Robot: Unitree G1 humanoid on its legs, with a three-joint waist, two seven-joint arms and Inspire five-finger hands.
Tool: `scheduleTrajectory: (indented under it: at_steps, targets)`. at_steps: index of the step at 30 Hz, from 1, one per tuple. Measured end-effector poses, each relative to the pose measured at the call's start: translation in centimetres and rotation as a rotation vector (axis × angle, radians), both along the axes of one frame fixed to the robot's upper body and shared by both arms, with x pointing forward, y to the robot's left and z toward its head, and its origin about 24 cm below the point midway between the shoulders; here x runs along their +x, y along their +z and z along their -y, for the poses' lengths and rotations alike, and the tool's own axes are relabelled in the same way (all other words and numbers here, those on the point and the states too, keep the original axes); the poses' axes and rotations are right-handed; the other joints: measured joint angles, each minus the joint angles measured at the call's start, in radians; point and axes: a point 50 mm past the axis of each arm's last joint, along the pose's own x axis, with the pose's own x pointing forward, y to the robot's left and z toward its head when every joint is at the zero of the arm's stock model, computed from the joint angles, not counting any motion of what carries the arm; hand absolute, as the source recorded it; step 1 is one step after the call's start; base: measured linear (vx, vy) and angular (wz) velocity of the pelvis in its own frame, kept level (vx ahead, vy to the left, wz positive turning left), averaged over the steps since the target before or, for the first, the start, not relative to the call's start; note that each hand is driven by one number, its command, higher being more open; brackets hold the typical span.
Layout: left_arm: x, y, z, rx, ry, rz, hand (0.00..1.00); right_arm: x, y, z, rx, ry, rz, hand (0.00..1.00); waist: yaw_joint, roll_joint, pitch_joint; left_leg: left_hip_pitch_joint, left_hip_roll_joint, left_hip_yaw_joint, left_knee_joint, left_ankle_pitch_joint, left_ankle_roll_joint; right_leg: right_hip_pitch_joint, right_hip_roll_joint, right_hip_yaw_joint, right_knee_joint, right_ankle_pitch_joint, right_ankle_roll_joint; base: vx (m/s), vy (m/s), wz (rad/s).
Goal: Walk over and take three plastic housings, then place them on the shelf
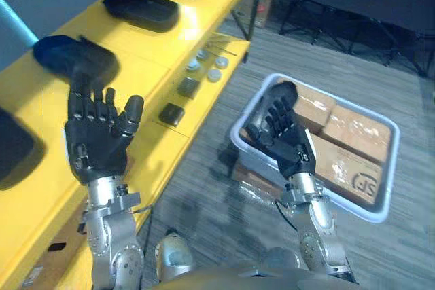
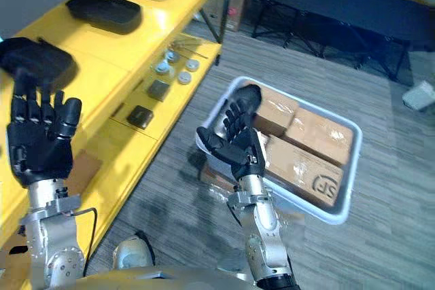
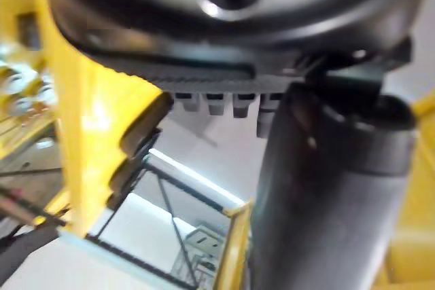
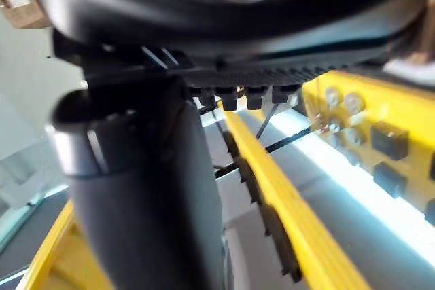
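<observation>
Left hand [image 1: 98, 137] upright over yellow shelf [image 1: 163, 52], fingers straight, close together, empty, right hand [image 1: 285, 137] likewise straight-fingered above white bin [image 1: 367, 212], black housings [image 1: 141, 10] lying on shelf.

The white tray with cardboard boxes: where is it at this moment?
In the left eye view the white tray rests on a cardboard box at the robot's right, past the open right hand and beside the yellow shelf.
</observation>
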Motion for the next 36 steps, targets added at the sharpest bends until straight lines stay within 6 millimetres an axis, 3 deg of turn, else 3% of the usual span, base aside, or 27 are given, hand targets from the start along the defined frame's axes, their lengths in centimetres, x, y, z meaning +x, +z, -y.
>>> scheduleTrajectory:
  at_steps: [1,2,4,5,7,9,11,15,18,21,23,24,26,28,31,36]
  targets:
    - [-0.1,-0.7,0.6,-0.027,-0.018,-0.025,1.0,-0.5,-0.6,0.7,-0.042,0.001,-0.04,1.0,-0.018,0.025,-0.009,0.0,0.037,-0.017,-0.015,0.028,0.015,-0.001,0.05,0.004,-0.03,-0.011,-0.013,-0.03,-0.427,-0.64]
    - [-0.1,-1.0,0.9,-0.038,-0.029,-0.035,1.0,-0.7,-0.9,0.9,-0.061,0.003,-0.057,1.0,-0.034,0.033,-0.009,0.001,0.051,-0.028,-0.019,0.047,0.032,-0.003,0.069,0.009,-0.03,-0.013,-0.026,-0.02,-0.335,-0.46]
    - [-0.2,-1.2,1.3,-0.08,-0.077,-0.026,1.0,-1.4,-1.3,2.5,-0.118,-0.031,-0.083,1.0,-0.065,0.028,-0.006,0.007,0.066,-0.102,-0.008,0.121,0.097,-0.018,0.101,0.057,-0.019,-0.025,-0.061,-0.03,-0.24,-0.6]
    - [-0.2,-1.2,1.3,-0.084,-0.084,-0.02,1.0,-1.5,-1.2,3.0,-0.127,-0.043,-0.082,1.0,-0.065,0.022,-0.004,0.003,0.063,-0.127,0.007,0.123,0.103,-0.026,0.103,0.077,-0.019,-0.027,-0.068,-0.04,-0.146,-0.89]
    - [-0.2,-1.2,1.5,-0.079,-0.094,-0.02,1.0,-1.5,-1.0,4.6,-0.177,-0.084,-0.078,1.0,-0.053,0.023,-0.001,-0.005,0.009,-0.235,0.05,0.046,0.075,-0.055,0.099,0.131,-0.025,-0.018,-0.081,-0.03,0.0,-0.79]
    - [-0.1,-1.3,1.8,-0.022,-0.121,-0.029,1.0,-1.5,-0.6,6.4,-0.236,-0.135,-0.076,1.0,-0.049,0.032,-0.002,-0.001,-0.055,-0.267,0.045,-0.049,0.086,-0.07,0.094,0.147,-0.036,0.006,-0.073,-0.03,0.107,-0.35]
    - [0.2,-1.3,2.1,0.007,-0.157,-0.02,1.0,-0.9,-0.1,6.9,-0.281,-0.146,-0.062,1.0,-0.046,0.041,-0.007,0.013,-0.086,-0.292,-0.017,-0.06,0.077,-0.093,0.079,0.144,-0.04,0.027,-0.053,-0.04,0.11,0.03]
    - [1.1,-2.5,2.8,0.048,-0.241,-0.079,1.0,2.3,-0.8,7.3,-0.335,-0.233,-0.096,1.0,-0.011,0.028,-0.001,0.013,-0.149,-0.292,-0.063,-0.096,0.018,-0.102,0.024,0.117,-0.113,0.118,-0.013,-0.09,0.241,-0.06]
    - [1.4,-2.5,3.6,0.125,-0.313,-0.113,1.0,4.6,-1.4,7.4,-0.326,-0.336,-0.166,1.0,0.017,0.017,0.007,-0.026,-0.213,-0.304,-0.043,-0.097,0.014,-0.093,-0.036,0.054,-0.172,0.192,-0.001,-0.12,0.195,0.14]
    - [2.0,-2.1,3.7,0.173,-0.339,-0.104,1.0,7.1,-1.0,7.6,-0.328,-0.417,-0.199,1.0,0.032,0.013,0.026,-0.085,-0.234,-0.33,-0.004,-0.1,0.019,-0.089,-0.054,0.004,-0.209,0.224,0.0,-0.13,0.108,0.32]
    - [3.1,-1.0,3.9,0.194,-0.358,-0.051,1.0,11.0,1.3,8.8,-0.312,-0.534,-0.198,1.0,0.051,0.018,0.086,-0.143,-0.237,-0.36,0.026,-0.1,0.024,-0.099,-0.053,-0.041,-0.235,0.245,0.005,-0.21,0.051,0.29]
    - [3.3,-0.7,4.0,0.195,-0.363,-0.038,1.0,11.8,2.2,9.3,-0.306,-0.568,-0.186,1.0,0.058,0.024,0.1,-0.161,-0.239,-0.369,0.028,-0.097,0.019,-0.11,-0.053,-0.049,-0.236,0.249,0.001,-0.24,0.035,0.37]
    - [3.7,-0.2,4.6,0.185,-0.387,-0.007,1.0,14.1,6.5,11.6,-0.315,-0.696,-0.113,1.0,0.079,0.047,0.149,-0.224,-0.248,-0.402,0.029,-0.057,0.02,-0.144,-0.051,-0.077,-0.251,0.275,-0.002,-0.16,0.028,0.36]
    - [3.8,-0.4,5.1,0.149,-0.425,-0.009,1.0,15.2,9.2,13.2,-0.314,-0.769,-0.075,1.0,0.1,0.058,0.186,-0.242,-0.249,-0.41,0.029,-0.045,0.021,-0.15,-0.047,-0.084,-0.264,0.294,-0.004,-0.06,0.016,0.17]
    - [4.0,-1.1,6.0,0.111,-0.478,-0.038,1.0,15.7,11.0,14.5,-0.301,-0.839,-0.071,1.0,0.122,0.059,0.194,-0.274,-0.251,-0.423,0.038,-0.039,0.022,-0.168,-0.045,-0.098,-0.265,0.305,-0.007,-0.01,0.019,0.13]
    - [4.8,-2.5,7.0,0.104,-0.544,-0.092,1.0,17.0,12.7,15.1,-0.321,-0.842,-0.116,1.0,0.143,0.066,0.22,-0.298,-0.252,-0.432,0.056,-0.04,0.024,-0.183,-0.045,-0.107,-0.26,0.314,-0.017,0.0,0.008,0.0]
